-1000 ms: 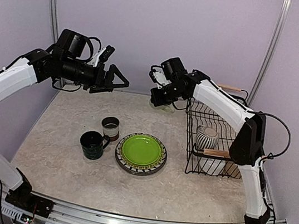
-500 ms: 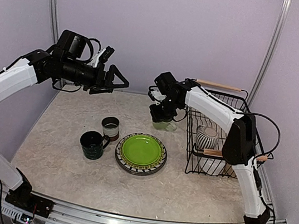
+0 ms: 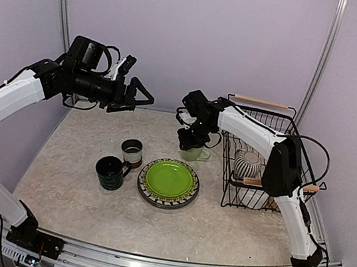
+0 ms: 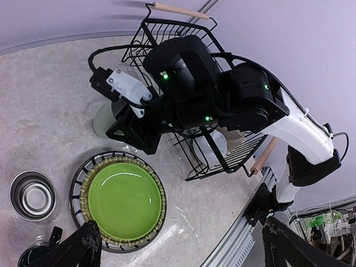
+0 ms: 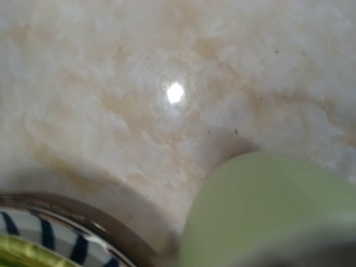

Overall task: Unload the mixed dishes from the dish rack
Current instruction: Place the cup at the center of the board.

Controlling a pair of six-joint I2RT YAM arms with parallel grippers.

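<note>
Dish rack (image 3: pixel 227 181) sat at 3 o'clock with the striped cup (image 3: pixel 248 163) inside. In the last second you dropped the right gripper (image 3: pixel 191 137) from rack height to the table. Its jaws were opening on the pale green mug (image 3: pixel 193 153), at 1 o'clock of the lime-green plate (image 3: pixel 169 179). One more dish was out, release under way. Left gripper (image 3: pixel 140 94) hovered wide open and empty at 10 o'clock.

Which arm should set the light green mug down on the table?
Right. The right pincer is letting go of the pale green mug low beside the lime-green plate, while the left pincer hangs open, high and away.
</note>
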